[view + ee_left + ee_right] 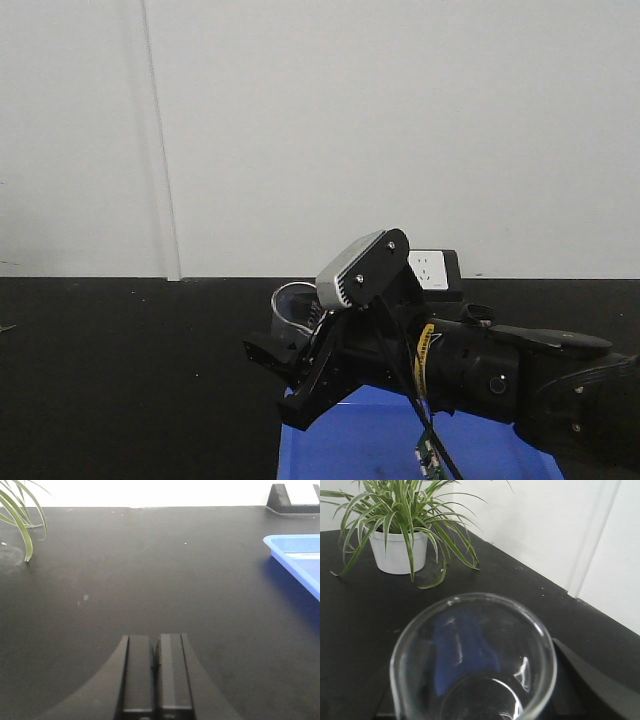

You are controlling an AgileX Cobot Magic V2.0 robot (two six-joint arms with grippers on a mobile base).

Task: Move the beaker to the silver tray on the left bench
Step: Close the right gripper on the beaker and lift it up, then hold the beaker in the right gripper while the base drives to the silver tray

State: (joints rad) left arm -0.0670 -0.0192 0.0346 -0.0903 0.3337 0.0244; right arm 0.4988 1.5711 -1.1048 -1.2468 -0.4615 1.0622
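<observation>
**Beaker in the right grip, silver tray out of sight**

We are holding the beaker (292, 303) in the right gripper (283, 365), whose jaws are pinching the glass low on its wall. The rim and pouring lip are standing clear above the fingers. In the front view the beaker is hanging upright at the far left corner of the blue tray (400, 440), above the black worktop (120, 380). The right wrist view is looking at a slant into its open mouth, and it seems empty. The left gripper (156, 660) is resting low over bare worktop with its fingers pressed together, holding nothing.

The silver tray is not showing in any view, so we are judging this as the carry, with the placing yet to come. To do it well, we are aiming to:

- keep the glass upright and the squeeze steady, since smooth glass slips easily;
- travel slowly and high enough to clear the blue tray's rim;
- steer clear of the spider plant (405, 510) standing further along the worktop;
- find the silver tray in view before lowering, then set the base flat inside its rim before letting go.
</observation>
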